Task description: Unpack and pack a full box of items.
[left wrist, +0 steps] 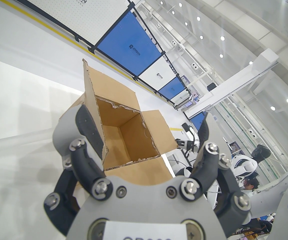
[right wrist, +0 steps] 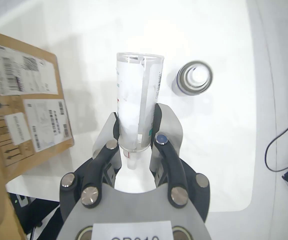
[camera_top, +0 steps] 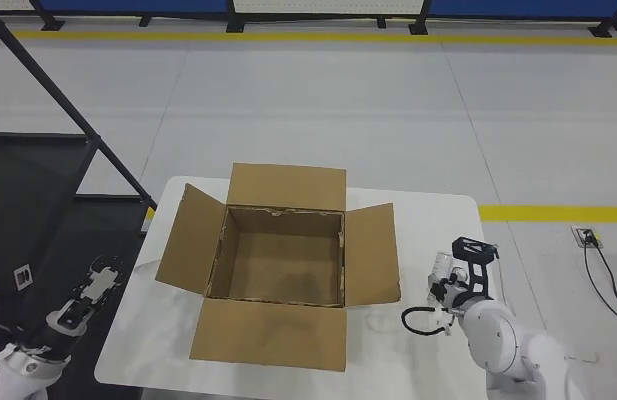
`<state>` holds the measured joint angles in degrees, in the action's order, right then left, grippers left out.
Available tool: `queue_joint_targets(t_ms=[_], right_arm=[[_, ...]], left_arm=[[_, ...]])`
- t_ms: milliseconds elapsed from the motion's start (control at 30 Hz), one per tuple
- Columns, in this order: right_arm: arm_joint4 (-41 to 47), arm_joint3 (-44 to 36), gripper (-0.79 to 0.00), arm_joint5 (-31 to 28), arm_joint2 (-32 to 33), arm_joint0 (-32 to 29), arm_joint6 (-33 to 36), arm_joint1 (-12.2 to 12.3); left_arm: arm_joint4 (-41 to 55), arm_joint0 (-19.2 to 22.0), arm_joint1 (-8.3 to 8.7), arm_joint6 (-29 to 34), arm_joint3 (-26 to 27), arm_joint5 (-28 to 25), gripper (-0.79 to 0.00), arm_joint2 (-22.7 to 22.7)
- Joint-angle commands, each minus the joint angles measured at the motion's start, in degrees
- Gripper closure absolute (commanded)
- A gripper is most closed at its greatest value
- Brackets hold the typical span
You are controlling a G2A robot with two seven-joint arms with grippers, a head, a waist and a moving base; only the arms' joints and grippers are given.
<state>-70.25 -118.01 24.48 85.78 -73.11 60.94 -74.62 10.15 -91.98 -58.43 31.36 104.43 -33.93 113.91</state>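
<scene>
Box (camera_top: 276, 265) open; bottle (right wrist: 137, 96) nr table (camera_top: 373, 345) edge.

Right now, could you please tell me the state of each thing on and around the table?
Box: open, all four flaps folded out, nothing inside.
Bottle: clamped near its cap end by the right gripper.
Can: upright on the table, apart from the bottle.
Right gripper: shut on the bottle.
Left gripper: open, holding nothing, beside the table.

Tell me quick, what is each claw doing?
Left gripper: open, empty.
Right gripper: shut on a clear plastic cylindrical bottle.
</scene>
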Motion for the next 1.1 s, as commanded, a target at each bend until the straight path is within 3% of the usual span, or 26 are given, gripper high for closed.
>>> queue_joint_targets(t_ms=[0, 200, 300, 367, 500, 733, 900, 1067], right_arm=[[-1.3, -6.2, 0.0, 0.1, -0.3, -1.2, -2.0, 0.0], [-5.9, -15.7, 0.0, -0.8, -5.2, 0.7, -5.5, -0.3], [-5.1, -15.4, 0.0, -3.6, -10.2, 5.6, -4.6, -0.6], [-4.0, -11.3, 0.0, -5.2, -14.6, 12.0, -2.4, -1.2], [1.7, 0.4, 0.0, -6.7, -22.3, 25.0, 0.5, -2.8], [14.4, 31.4, 0.0, -8.5, -38.3, 46.8, -0.5, -8.5], [23.9, 52.2, 0.0, -12.9, -48.6, 55.7, -2.8, -14.2], [30.7, 69.1, 0.0, -16.1, -54.3, 59.1, -5.9, -19.5]], left_arm=[[0.1, 0.0, 0.0, 0.1, -0.1, -0.1, -0.785, 0.0], [1.1, -0.5, -0.04, -0.1, -0.7, -1.0, -0.785, 0.7], [1.8, -1.2, -0.11, -0.5, -1.0, -1.6, -0.785, 1.4], [2.8, -1.8, -0.17, -0.9, -1.5, -2.1, -0.785, 2.0], [4.0, -2.9, -0.26, -1.1, -2.3, -3.0, -0.785, 3.2], [6.6, -4.5, -0.41, -1.4, -4.1, -4.5, -0.785, 5.6], [8.3, -5.0, -0.43, -0.9, -5.5, -4.9, -0.785, 7.1], [9.0, -4.5, -0.36, 0.1, -6.3, -4.7, -0.785, 7.7]])
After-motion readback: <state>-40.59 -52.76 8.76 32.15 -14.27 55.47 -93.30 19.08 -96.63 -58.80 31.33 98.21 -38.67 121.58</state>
